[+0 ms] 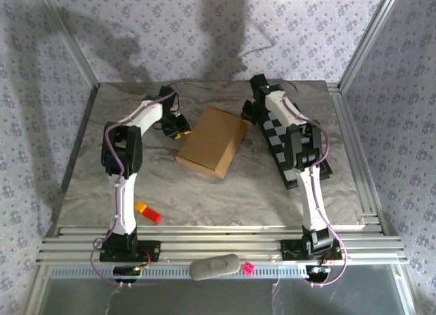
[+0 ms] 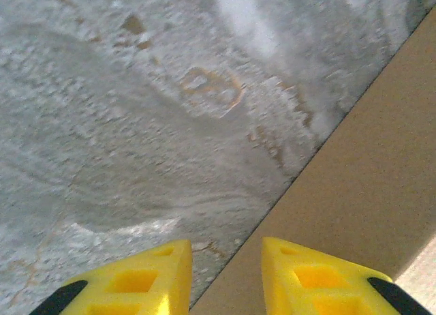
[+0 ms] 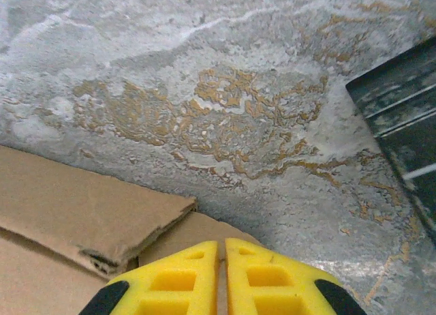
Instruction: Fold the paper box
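The paper box [image 1: 211,143] lies flat in the middle of the worktop [image 1: 238,199]. The left hand [image 2: 225,252] is at the box's left edge. Its yellow fingers are a little apart, with nothing between them. The right hand [image 3: 221,247] is at the box's far right corner. Its fingers are pressed together and grasp nothing. A checkered board [image 1: 286,148] lies just right of the box.

Left wrist view: the right and bottom picture edges cut off the paper box [image 2: 371,192]; the bottom edge cuts off the left gripper [image 2: 226,247] behind its fingertips. Right wrist view: the right edge cuts off the checkered board [image 3: 402,124]. Top view: the right arm [image 1: 300,148] hides part of that board; the orange-and-yellow item [image 1: 148,211] near the near-left corner of the table [image 1: 85,189] is too small to identify.
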Motion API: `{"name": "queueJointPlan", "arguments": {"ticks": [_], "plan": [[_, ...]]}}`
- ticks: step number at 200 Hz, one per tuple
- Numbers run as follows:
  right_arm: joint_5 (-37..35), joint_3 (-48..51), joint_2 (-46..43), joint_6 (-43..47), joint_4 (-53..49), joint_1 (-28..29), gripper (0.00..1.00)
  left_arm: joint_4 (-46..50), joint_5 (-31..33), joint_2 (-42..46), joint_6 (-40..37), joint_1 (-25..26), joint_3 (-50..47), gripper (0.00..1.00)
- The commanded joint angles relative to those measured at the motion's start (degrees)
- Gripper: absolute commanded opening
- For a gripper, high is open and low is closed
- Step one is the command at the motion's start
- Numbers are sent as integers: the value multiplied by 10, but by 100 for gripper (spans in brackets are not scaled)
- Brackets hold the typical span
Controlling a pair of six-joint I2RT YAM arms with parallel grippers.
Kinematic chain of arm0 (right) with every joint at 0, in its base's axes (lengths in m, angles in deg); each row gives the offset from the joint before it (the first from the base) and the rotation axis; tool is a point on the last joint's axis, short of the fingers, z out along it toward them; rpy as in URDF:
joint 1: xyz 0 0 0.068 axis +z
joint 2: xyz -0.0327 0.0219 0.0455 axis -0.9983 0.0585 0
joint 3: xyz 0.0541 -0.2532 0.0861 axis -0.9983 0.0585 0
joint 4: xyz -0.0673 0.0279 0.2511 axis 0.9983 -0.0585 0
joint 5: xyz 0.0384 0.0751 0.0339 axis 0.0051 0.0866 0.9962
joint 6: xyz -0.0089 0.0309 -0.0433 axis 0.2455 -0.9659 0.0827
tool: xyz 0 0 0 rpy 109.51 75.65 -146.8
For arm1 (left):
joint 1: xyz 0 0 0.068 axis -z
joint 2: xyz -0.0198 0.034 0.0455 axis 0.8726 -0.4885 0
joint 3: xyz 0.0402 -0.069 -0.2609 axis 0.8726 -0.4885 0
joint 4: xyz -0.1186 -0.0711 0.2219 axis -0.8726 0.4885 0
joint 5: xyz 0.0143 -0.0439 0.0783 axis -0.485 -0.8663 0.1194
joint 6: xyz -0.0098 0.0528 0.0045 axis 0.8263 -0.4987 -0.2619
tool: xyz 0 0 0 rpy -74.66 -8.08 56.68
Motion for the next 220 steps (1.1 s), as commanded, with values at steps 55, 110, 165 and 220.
{"name": "queueJointPlan", "arguments": {"ticks": [55, 110, 165, 220], "plan": [[-9, 62, -51, 6, 0, -12, 12, -5, -14, 14, 7, 16, -9, 32], [-12, 191, -143, -7, 49, -30, 13, -9, -14, 15, 8, 16, -17, 32], [60, 206, -107, -22, 98, -16, 12, -5, -21, 3, 5, 17, -3, 32], [132, 117, -32, -51, 108, 9, 10, 0, -36, -23, 3, 32, 20, 32]]}}
